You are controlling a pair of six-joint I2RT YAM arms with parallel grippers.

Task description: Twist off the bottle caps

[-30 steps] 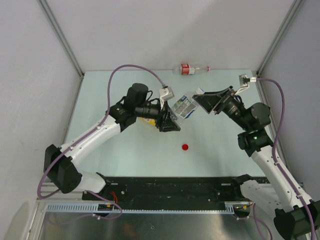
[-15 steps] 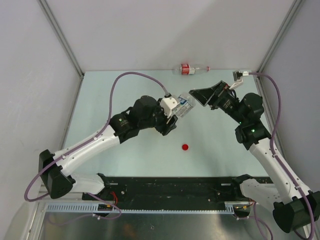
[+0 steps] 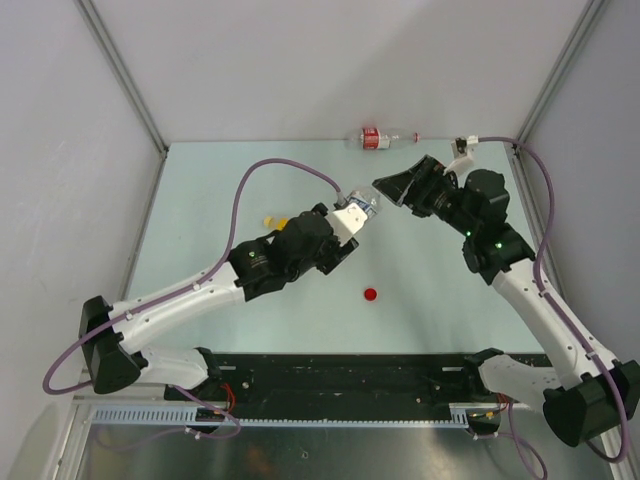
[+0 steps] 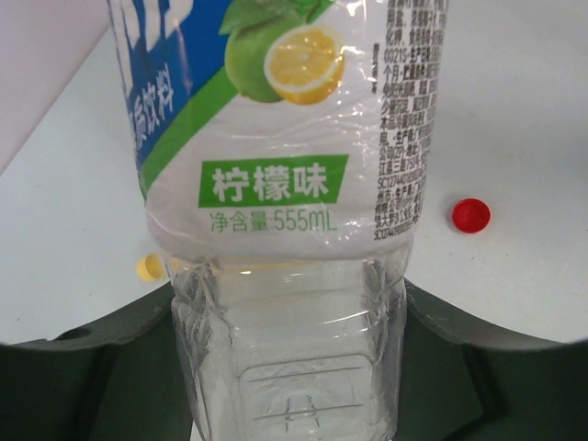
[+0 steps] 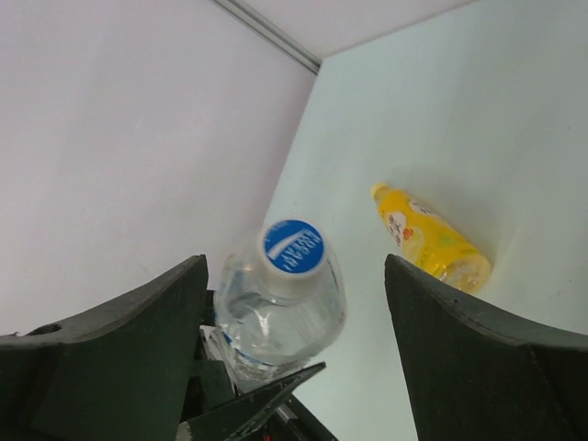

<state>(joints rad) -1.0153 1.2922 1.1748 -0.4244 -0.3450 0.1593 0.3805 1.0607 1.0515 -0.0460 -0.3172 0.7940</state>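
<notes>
Top view: the clear bottle (image 3: 364,205) that I hold on my left side has just turned more upright. A second ago it sat more tilted, between both arms. My right fingers have come down a little and now hang wide open just beside the bottle's top. I judge the bottle is presented for the twist, which hasn't begun. The move uncovered the yellow cap (image 3: 268,217) on the yellow bottle, left of the clear bottle. The red cap (image 3: 371,295) on its near side and the red-label bottle (image 3: 385,138) behind it have not moved.

Left wrist: my left fingers (image 4: 101,367) are clamped on the clear bottle's lower body, one on each side. Red cap to its right, loose, and yellow cap to its left, on the yellow bottle.

Right wrist: the blue cap (image 5: 294,247) is on the clear bottle, sitting between my spread right fingers, which touch nothing. The yellow bottle (image 5: 430,239) lies on the counter to the right of the clear one. With the red cap off, blue and yellow are still on.
</notes>
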